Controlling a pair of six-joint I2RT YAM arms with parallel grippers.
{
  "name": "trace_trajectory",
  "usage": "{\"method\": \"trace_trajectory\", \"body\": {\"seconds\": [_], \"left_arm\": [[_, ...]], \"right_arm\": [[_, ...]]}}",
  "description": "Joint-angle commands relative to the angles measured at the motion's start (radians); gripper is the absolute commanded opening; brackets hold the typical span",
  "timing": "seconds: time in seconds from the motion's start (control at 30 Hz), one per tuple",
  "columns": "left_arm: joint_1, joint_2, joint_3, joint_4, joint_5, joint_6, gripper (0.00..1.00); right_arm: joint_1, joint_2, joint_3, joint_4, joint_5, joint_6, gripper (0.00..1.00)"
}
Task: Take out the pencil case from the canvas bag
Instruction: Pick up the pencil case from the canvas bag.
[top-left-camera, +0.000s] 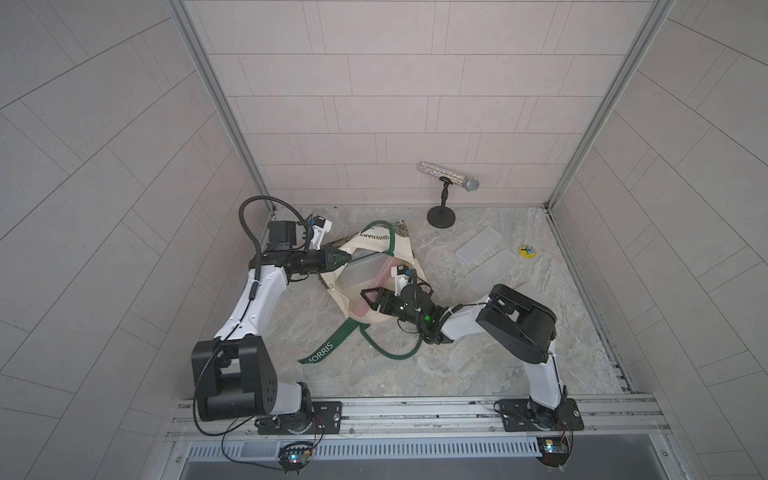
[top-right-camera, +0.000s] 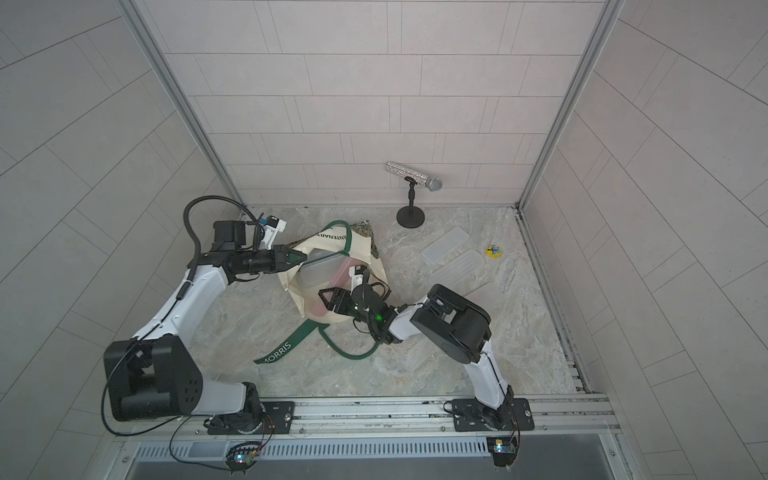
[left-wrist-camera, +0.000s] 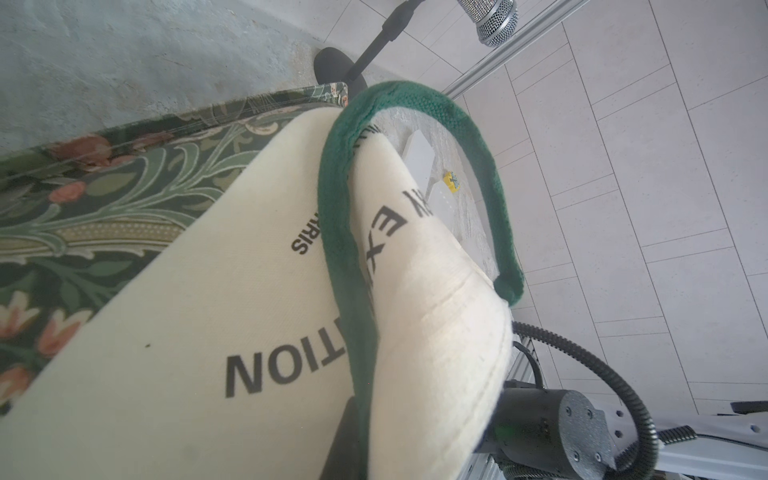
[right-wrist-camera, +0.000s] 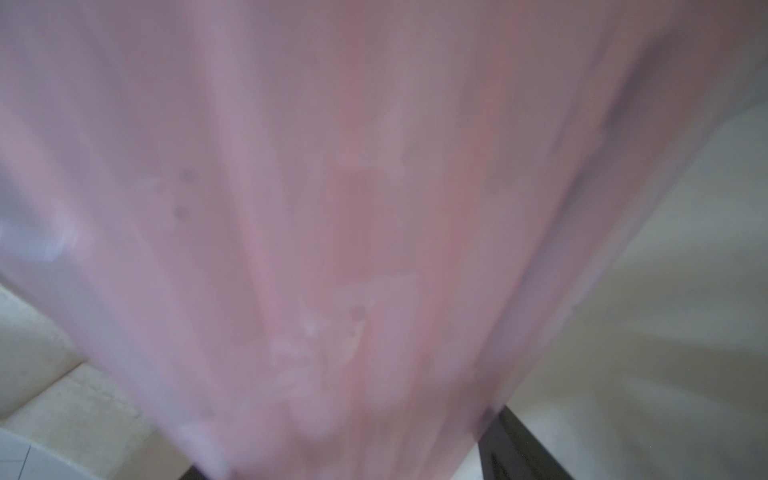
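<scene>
One canvas bag (top-left-camera: 403, 251) lies open-mouthed on the worktop (top-left-camera: 457, 353); one pink pencil case (top-left-camera: 381, 274) sits inside; left gripper (top-left-camera: 345, 258) pinches the bag's rim; right gripper (top-left-camera: 368, 299) straddles the case, whether gripping I cannot tell; two clear lids (top-left-camera: 478, 246) lie nearby.

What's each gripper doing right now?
Left gripper: shut on the canvas bag.
Right gripper: astride the pink pencil case; grip cannot be told.

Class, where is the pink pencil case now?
In both top views the pencil case lies inside the open canvas bag, mid-table, at the right pincer.
</scene>
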Motion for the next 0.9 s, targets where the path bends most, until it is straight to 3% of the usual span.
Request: {"method": "trace_trajectory", "body": {"seconds": [0.0, 0.43, 0.87], "left_arm": [[0.000, -0.029, -0.002, 0.030, 0.006, -0.003, 0.00], [0.000, -0.031, -0.002, 0.033, -0.031, -0.019, 0.00], [0.002, -0.036, -0.001, 0.035, -0.060, -0.023, 0.00]], "right_arm": [[0.017, -0.082, -0.002, -0.088, -0.004, -0.083, 0.63], [0.058, -0.284, -0.038, -0.444, 0.095, -0.308, 0.64], [0.066, -0.471, -0.174, -0.566, 0.171, -0.357, 0.64]]}}
